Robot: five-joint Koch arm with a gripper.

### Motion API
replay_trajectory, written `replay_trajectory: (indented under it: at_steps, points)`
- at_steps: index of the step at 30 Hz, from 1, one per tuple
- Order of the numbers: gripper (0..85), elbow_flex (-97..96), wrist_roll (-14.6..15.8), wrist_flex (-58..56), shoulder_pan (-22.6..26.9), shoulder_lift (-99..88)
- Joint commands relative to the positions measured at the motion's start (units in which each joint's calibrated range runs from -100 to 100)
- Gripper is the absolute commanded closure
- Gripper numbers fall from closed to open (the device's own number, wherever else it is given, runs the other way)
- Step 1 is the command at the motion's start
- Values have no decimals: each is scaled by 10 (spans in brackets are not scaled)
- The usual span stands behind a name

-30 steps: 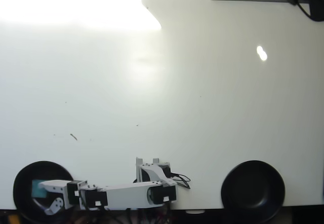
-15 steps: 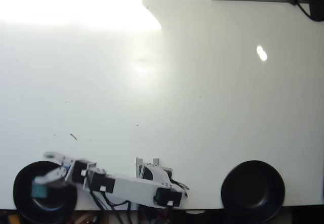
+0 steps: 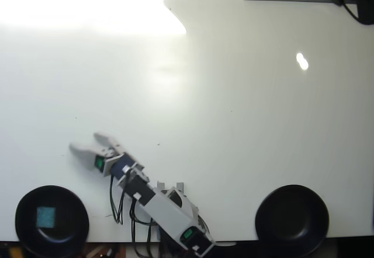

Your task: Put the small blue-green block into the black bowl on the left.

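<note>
The small blue-green block (image 3: 46,216) lies inside the black bowl (image 3: 23,204) at the lower left of the overhead view, free of the gripper. My gripper (image 3: 86,141) is up and to the right of that bowl, over bare white table, pointing toward the upper left. Its two fingers are spread apart with nothing between them. The white arm runs back from it to its base at the bottom edge.
A second black bowl (image 3: 292,219), alike in look, sits at the lower right. The arm's base (image 3: 175,202) and loose black cables stand between the two bowls. Strong glare washes out the table's upper left; dark gear sits at the top right corner.
The gripper let go of the block, which stays in the left bowl. The arm swung up and to the right, away from the bowl, onto open table.
</note>
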Motion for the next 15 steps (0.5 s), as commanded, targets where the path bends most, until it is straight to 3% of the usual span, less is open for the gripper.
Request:
replay_trajectory:
  at_steps: [1,15]
  points:
    - [426,3,24,0,-27,-32]
    - [425,-124,69,-39,-203,-171]
